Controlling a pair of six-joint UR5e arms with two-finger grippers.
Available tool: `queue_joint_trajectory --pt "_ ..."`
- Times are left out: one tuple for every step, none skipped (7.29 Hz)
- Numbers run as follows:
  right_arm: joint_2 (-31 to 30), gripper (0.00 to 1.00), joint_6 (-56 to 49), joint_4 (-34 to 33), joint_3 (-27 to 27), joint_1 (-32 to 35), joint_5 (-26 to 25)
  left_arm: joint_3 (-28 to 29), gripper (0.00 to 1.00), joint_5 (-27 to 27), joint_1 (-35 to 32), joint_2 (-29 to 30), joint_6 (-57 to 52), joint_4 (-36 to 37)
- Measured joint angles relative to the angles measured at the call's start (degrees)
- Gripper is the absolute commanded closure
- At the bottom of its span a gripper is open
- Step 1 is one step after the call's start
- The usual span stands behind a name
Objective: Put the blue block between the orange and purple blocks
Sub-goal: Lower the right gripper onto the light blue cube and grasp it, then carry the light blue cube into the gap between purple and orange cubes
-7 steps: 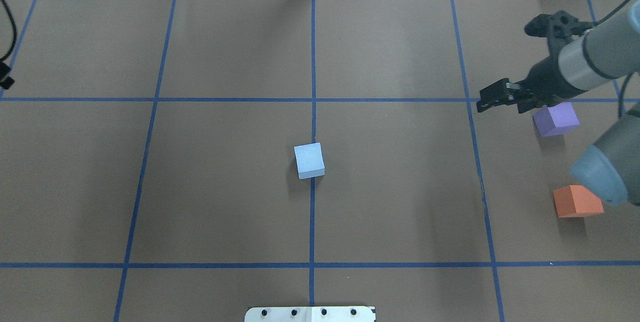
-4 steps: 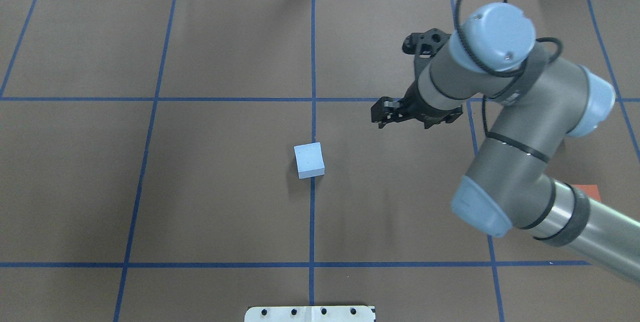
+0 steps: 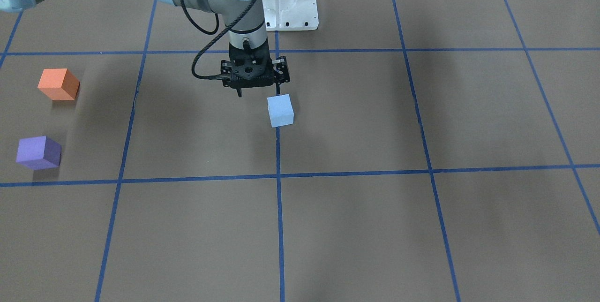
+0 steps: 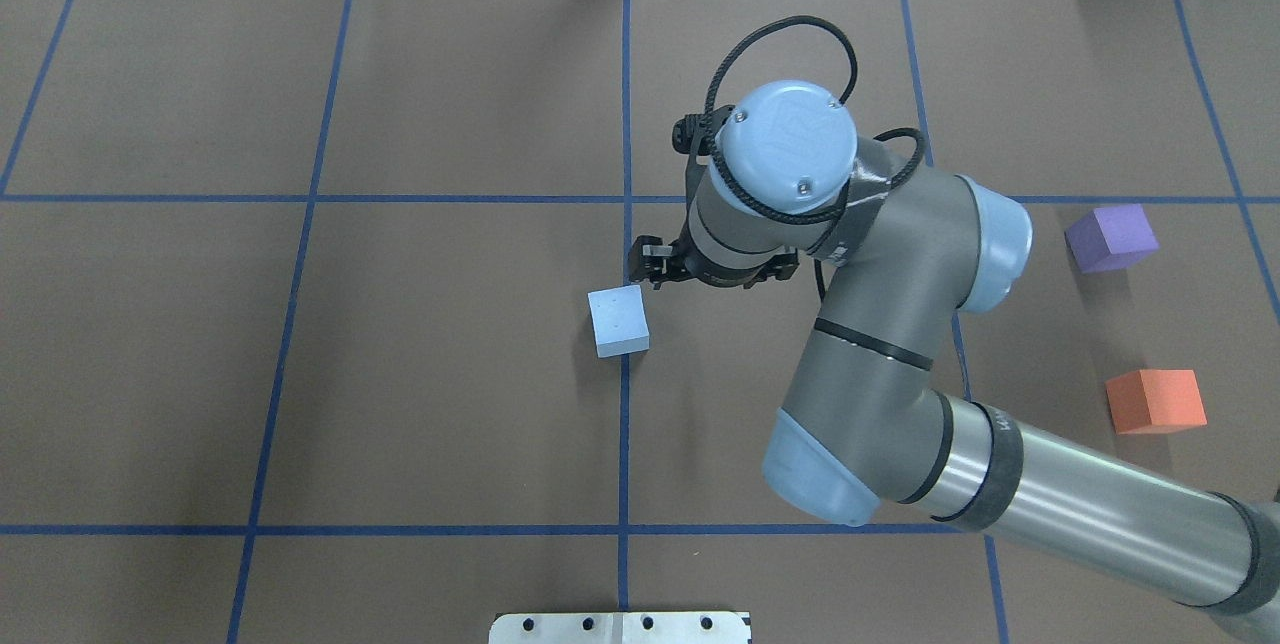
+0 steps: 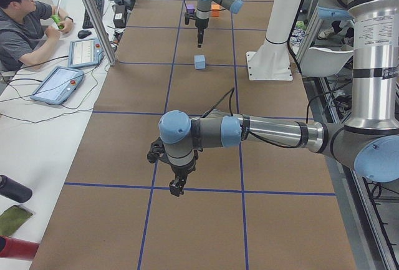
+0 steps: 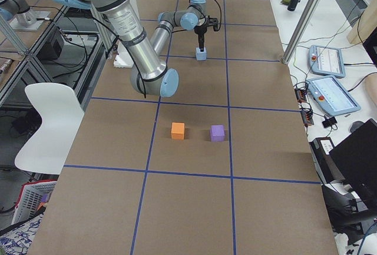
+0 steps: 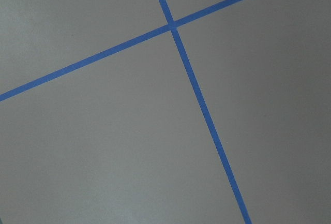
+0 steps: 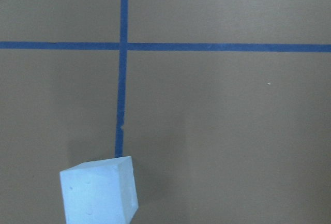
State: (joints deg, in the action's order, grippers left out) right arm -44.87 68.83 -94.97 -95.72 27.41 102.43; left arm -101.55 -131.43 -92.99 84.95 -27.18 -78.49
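The light blue block (image 4: 618, 320) sits at the table's centre on a blue tape line; it also shows in the front view (image 3: 280, 110) and low in the right wrist view (image 8: 101, 190). My right gripper (image 3: 259, 91) hovers open and empty just beside it, on the robot-right and far side in the overhead view (image 4: 648, 264), not touching it. The purple block (image 4: 1112, 237) and the orange block (image 4: 1155, 401) stand apart at the right, with a gap between them. My left gripper (image 5: 176, 186) shows only in the left side view, low over bare table; it is open.
Blue tape lines (image 4: 624, 124) grid the brown table. The white robot base plate (image 3: 290, 6) sits at the robot's edge. An operator (image 5: 25, 27) and tablets (image 5: 59, 84) are along the far side. The right arm's elbow (image 4: 850, 444) hangs over the table between the centre and the two blocks.
My right arm has swept from beside the purple block leftward across the table, and its gripper now hangs next to the blue block. The blocks have not moved.
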Motion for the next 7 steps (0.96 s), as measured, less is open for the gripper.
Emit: queue_joint_trajectory --pt "1.8 0.00 0.2 2.8 4.0 -1.4 -1.5 -0.1 0.00 -0.1 0.0 -0.2 0.0 -0.1" --pt "2.5 0.00 0.1 6.1 7.5 -2.1 -2.5 -0.2 0.00 -0.2 -0.1 -0.4 0.1 -0.1" --pt "2.5 0.00 -0.3 7.7 9.4 -2.4 -2.9 -0.3 0.00 -0.2 -0.1 -0.6 0.2 -0.1" --pt "2.3 0.00 -0.7 8.2 10.4 -2.8 -3.3 -0.4 0.00 -0.2 -0.1 -0.7 0.2 -0.1" --pt "2.1 0.18 -1.0 8.5 11.4 -3.6 -4.2 -0.4 0.00 -0.2 -0.1 -0.7 0.3 -0.1" --pt "2.2 0.79 -1.0 8.7 12.5 -4.3 -5.1 -0.4 0.00 -0.2 -0.1 -0.7 0.3 -0.1" --pt "2.3 1.00 -0.9 8.8 13.2 -4.7 -5.5 -0.4 0.00 -0.2 -0.1 -0.7 0.3 -0.1"
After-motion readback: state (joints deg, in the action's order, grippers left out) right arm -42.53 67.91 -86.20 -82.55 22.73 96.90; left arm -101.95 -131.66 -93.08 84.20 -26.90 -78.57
